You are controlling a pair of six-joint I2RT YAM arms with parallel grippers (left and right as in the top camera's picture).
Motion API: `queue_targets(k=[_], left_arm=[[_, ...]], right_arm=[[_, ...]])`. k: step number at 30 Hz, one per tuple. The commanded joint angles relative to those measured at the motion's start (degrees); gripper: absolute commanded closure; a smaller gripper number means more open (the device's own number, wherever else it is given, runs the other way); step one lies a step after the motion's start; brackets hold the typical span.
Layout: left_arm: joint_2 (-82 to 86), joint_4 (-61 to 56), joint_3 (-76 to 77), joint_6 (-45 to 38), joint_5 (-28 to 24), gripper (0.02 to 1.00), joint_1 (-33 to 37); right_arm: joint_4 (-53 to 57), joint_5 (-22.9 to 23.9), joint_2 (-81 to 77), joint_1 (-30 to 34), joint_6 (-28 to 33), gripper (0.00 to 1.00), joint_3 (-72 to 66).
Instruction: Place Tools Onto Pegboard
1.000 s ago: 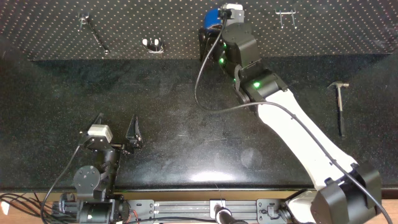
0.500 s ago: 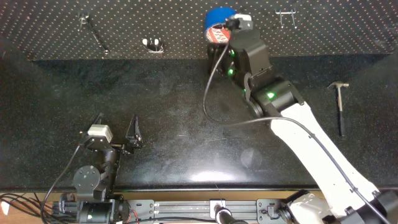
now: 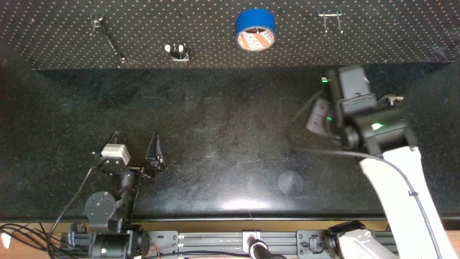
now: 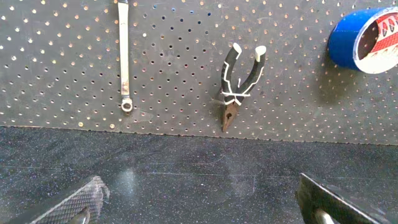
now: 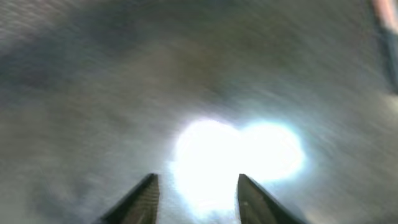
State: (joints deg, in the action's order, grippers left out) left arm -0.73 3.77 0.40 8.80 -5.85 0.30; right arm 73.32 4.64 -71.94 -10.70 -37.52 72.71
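Top view: hammer [image 3: 392,99] flat on the surface [image 3: 215,144] at the right, just beside the right arm [image 3: 374,129] and well apart from the pegboard [image 3: 180,21]. Pale metal head on show, slim shaft mostly hidden by the arm. Likely next: lift the hammer and hang it on the bare double hook [image 3: 330,20]. Grip the shaft close under the head, keep it level, then seat the head across both prongs, clear of the tape [image 3: 255,30] already hung alongside. Farther left on the board: pliers [image 3: 176,51], wrench [image 3: 108,39]. Left jaws low at the left, spread wide, holding nothing.

Left wrist view: wrench [image 4: 124,56], pliers [image 4: 239,84] and tape [image 4: 364,38] on the board; left jaws far apart, empty.

Right wrist view: smeared by glare; right jaws seemingly part open, nothing between them.
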Motion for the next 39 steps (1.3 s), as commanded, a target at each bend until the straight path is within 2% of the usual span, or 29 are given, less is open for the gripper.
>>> queue_targets(k=[1,2,4,6,9,10,15,18,22,24,27,33,36,39], left_arm=[[0.55,0.35,-0.09,-0.74,-0.85,0.023,0.07],[0.55,0.35,-0.09,-0.74,-0.85,0.023,0.07],[0.55,0.35,-0.09,-0.74,-0.85,0.023,0.07],[0.55,0.35,-0.09,-0.74,-0.83,0.023,0.07],[0.55,0.35,-0.09,-0.74,-0.85,0.023,0.07],[0.55,0.35,-0.09,-0.74,-0.85,0.023,0.07],[0.55,0.35,-0.09,-0.74,-0.85,0.023,0.07],[0.55,0.35,-0.09,-0.74,-0.85,0.023,0.07],[0.55,0.35,-0.09,-0.74,-0.85,0.023,0.07],[0.55,0.35,-0.09,-0.74,-0.85,0.023,0.07],[0.55,0.35,-0.09,-0.74,-0.85,0.023,0.07],[0.55,0.35,-0.09,-0.74,-0.85,0.023,0.07],[0.55,0.35,-0.09,-0.74,-0.85,0.023,0.07],[0.55,0.35,-0.09,-0.74,-0.85,0.020,0.07]], right_arm=[[5.99,1.33,0.04,10.19,15.65,0.450,-0.74],[6.40,1.33,0.04,11.96,19.58,0.351,-1.01],[6.47,1.22,-0.02,16.87,29.73,0.299,-1.70],[4.00,-1.77,-0.13,21.09,30.60,0.266,-2.12],[2.56,-1.64,-1.20,27.19,31.85,0.242,-2.67],[2.27,-1.66,-2.69,30.99,32.24,0.242,-3.13],[2.19,-1.62,-8.52,39.47,32.35,0.237,-3.96],[-0.39,2.23,-12.20,41.29,35.47,0.215,-3.96],[-5.18,2.64,-18.29,43.69,48.61,0.169,-3.96],[-6.84,2.93,-21.70,44.19,52.74,0.172,-3.93],[-11.78,6.91,-27.74,44.28,53.09,0.169,-3.87],[-18.51,6.73,-34.07,44.33,57.40,0.172,-2.27],[-20.98,3.80,-34.58,44.33,58.93,0.172,-0.74],[-22.56,-1.53,-34.58,44.33,60.70,0.172,0.00]])
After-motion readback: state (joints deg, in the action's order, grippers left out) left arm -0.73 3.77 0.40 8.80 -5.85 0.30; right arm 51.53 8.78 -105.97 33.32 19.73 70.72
